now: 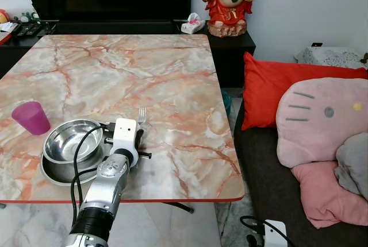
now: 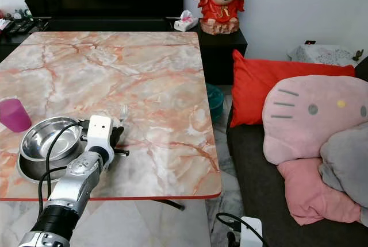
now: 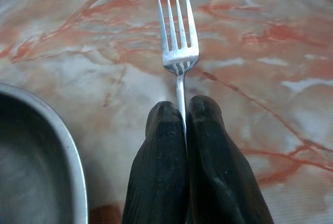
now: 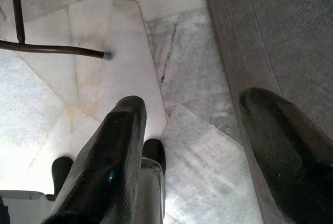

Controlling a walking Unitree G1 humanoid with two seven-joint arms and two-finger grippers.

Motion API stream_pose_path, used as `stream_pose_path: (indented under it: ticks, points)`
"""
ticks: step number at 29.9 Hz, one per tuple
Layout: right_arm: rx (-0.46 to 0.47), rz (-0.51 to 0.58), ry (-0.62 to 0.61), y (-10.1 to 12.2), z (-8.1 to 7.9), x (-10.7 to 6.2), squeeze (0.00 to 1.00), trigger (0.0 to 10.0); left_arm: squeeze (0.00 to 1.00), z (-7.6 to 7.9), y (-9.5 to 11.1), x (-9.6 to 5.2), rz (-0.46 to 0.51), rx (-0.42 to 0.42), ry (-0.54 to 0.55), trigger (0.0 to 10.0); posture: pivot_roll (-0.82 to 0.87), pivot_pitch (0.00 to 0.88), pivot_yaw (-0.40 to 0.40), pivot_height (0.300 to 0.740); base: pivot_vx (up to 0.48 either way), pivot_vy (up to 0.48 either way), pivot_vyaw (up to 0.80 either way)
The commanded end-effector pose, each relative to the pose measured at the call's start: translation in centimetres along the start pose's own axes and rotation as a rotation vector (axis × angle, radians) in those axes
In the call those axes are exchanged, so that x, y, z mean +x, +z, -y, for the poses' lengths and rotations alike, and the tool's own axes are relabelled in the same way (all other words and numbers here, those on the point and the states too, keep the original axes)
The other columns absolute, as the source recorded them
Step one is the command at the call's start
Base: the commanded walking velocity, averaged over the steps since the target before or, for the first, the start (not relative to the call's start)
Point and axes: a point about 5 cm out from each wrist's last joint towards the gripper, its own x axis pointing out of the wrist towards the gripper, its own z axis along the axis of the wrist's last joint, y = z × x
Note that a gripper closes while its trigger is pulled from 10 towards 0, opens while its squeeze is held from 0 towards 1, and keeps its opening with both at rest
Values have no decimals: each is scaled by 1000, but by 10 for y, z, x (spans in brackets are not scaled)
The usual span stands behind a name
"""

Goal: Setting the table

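Left gripper [image 3: 184, 125] jaws closed on fork [image 3: 179, 36] handle, tines pointing away, low over desk [image 1: 144, 69] just beside bowl [image 1: 72, 141]: likely laying it as place setting. Cup [image 1: 31, 118] near bowl. Right gripper [image 4: 208, 146] idle over floor, jaws apart.

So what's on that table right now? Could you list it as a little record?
surface: marble-pattern table
left gripper: shut on fork handle, beside the bowl
fork: tines pointing away from the robot
bowl: steel, stacked in a plate
cup: purple, left of the bowl
right gripper: open, hanging over the floor
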Motion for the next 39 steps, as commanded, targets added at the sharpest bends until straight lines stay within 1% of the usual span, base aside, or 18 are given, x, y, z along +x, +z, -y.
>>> stream_pose_path:
  ticks: [1, 19, 22, 31, 32, 34, 35, 36, 37, 39]
  points:
    - [1, -12, -1, -2, 1, 0, 0, 10000, 0, -3, 3, 2, -9, 17, 17, 10000, 11, 18, -11, 740, 0, 0, 0]
    - [-1, -12, -1, -2, 1, 0, 0, 10000, 0, -3, -3, 2, -51, 22, 28, 10000, 11, 19, -10, 740, 0, 0, 0]
    - [0, -12, -1, -2, 1, 0, 0, 10000, 0, -3, -5, 2, -63, 4, 29, 10000, 11, 19, -10, 740, 0, 0, 0]
    - [-1, -12, -2, -2, 1, 0, 0, 10000, 0, -3, -6, 2, -69, -5, 29, 10000, 11, 20, -10, 740, 0, 0, 0]
    - [-1, -13, -2, -2, 1, 0, 0, 10000, 24, -3, -6, 2, -71, -5, 30, 10000, 12, 19, -10, 740, 0, 0, 0]
    - [-2, -13, -2, -2, 1, 0, 0, 10000, 31, -4, -6, 2, -72, -7, 31, 10000, 11, 20, -10, 740, 0, 0, 0]
    - [-1, -12, -2, -2, 1, 0, 0, 10000, 63, -4, -6, 2, -73, -7, 33, 10000, 11, 20, -10, 740, 0, 0, 0]
    - [-1, -12, -2, -2, 1, 0, 0, 10000, 180, -4, -7, 2, -74, -8, 34, 10000, 11, 20, -10, 740, 0, 0, 0]
    - [-1, -12, -3, -2, 1, 0, 0, 10000, 200, -5, -7, 2, -74, -8, 35, 10000, 11, 19, -10, 740, 0, 0, 0]
    - [-1, -12, -3, -2, 1, 0, 0, 10000, 200, -5, -7, 2, -74, -7, 35, 10000, 11, 19, -10, 740, 0, 0, 0]
